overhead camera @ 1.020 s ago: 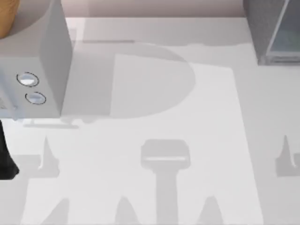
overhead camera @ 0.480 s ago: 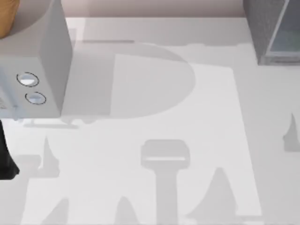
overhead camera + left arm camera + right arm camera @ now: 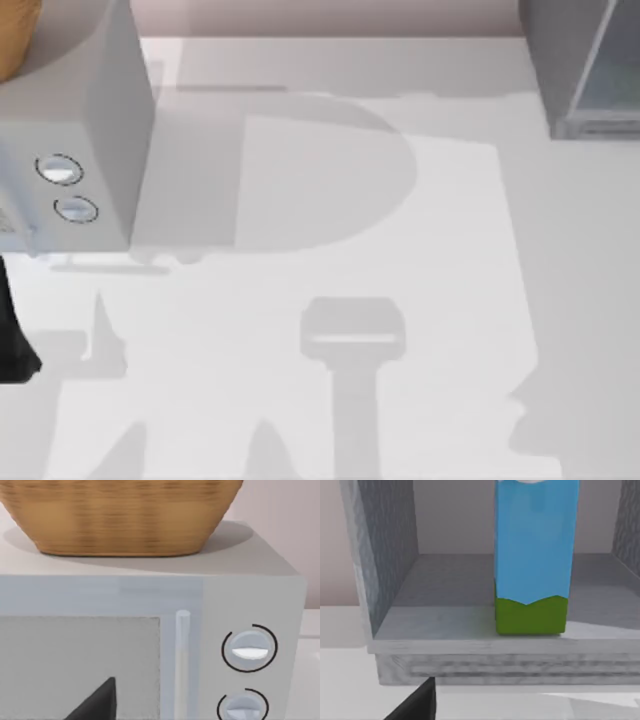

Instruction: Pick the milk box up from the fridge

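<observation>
Blue and green carton: your milk box (image 3: 535,555) stands upright on the fridge floor, blue sides above a green base, close to the front lip and nearer one side wall than the other.
Fridge: the fridge (image 3: 385,570) is a dark grey cabinet, open toward your right wrist camera; in the top view it (image 3: 585,70) sits at the table's far right corner, with a pale glassy panel angled along it.
In the way: you have a raised front sill (image 3: 510,667) running across below the carton; the space directly in front of the carton looks open.
Right gripper: you see one dark fingertip (image 3: 417,702) at the edge of the right wrist view, just short of the sill; how far the fingers are spread you cannot tell, and nothing is seen in them.
Left arm: parked at the table's left edge (image 3: 15,335); whether its fingers are spread or closed cannot be told.
Other things: a light grey box with two round dials (image 3: 75,150) stands at the far left, a woven basket (image 3: 120,515) on top of it.
Table: pale tabletop (image 3: 330,200), crossed by shadows.
</observation>
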